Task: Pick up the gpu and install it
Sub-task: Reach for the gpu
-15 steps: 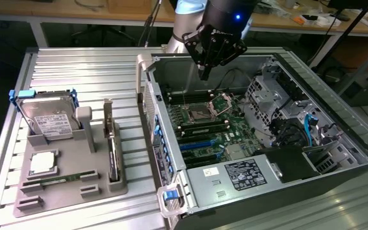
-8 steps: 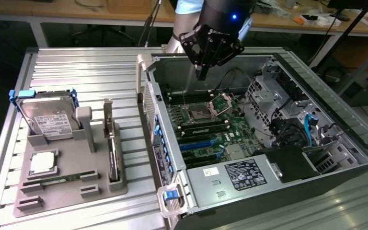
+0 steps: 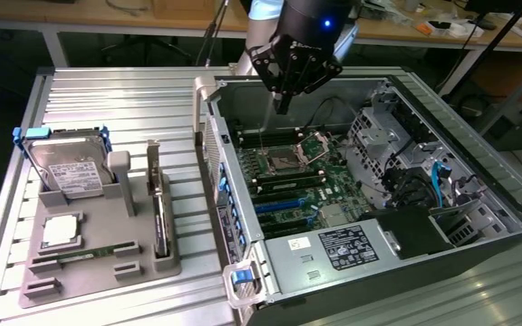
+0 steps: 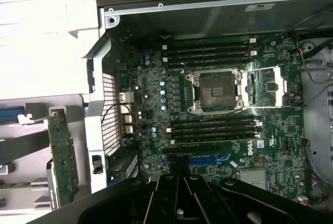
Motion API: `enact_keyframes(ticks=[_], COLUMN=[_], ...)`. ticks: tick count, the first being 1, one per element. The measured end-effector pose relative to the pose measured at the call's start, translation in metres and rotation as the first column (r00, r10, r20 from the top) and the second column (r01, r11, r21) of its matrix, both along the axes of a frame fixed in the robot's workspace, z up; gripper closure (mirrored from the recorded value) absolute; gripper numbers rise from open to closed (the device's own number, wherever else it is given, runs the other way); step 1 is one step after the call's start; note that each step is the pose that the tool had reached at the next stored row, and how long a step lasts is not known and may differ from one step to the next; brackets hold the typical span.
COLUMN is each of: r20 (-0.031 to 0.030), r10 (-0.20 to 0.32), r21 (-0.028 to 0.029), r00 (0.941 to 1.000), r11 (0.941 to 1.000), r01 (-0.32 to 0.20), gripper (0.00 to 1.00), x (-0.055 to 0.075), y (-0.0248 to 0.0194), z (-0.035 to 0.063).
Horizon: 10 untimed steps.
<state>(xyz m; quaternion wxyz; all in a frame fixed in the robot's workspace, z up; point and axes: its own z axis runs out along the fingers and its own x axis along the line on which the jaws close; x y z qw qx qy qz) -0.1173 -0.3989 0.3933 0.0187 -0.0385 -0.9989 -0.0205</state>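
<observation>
Black fingers (image 4: 165, 195) of your gripper (image 3: 282, 103) are sitting nearest the wrist camera, drawn close together with barely a gap between them, and they are gripping nothing. You are holding them pointed down above the open computer case (image 3: 478, 156), with the green motherboard (image 4: 151, 130) lying below. In the wrist view the fingertips are overlapping the blue expansion slot (image 4: 203, 159). Just past the tips, rows of memory slots (image 4: 213, 129) are running on both sides of the open CPU socket (image 4: 216, 90).

Your gpu (image 3: 160, 217) is standing on its long edge in a gray holder (image 3: 107, 272). It is outside the case and well apart from the fingers, off toward the exterior view's left of them. Its silver bracket (image 3: 153, 157) is rising at the end nearer the fingers. The holder is resting on a slatted metal table (image 3: 125, 95) just beside the case wall.

Farther from the fingers than the gpu, a hard drive (image 3: 68, 166) with blue handles is leaning upright in the same holder. A slim green memory stick (image 3: 84, 255) is standing on its long edge near the holder's front edge
</observation>
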Motion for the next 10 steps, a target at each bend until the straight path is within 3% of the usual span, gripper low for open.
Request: enact_keyframes(ticks=[10], r20=[0.0], r10=[0.0], r21=[-0.0001], r00=[1.0], r11=[1.0], r01=[0.0], gripper=[0.89], x=[-0.014], y=[0.0], z=[0.0])
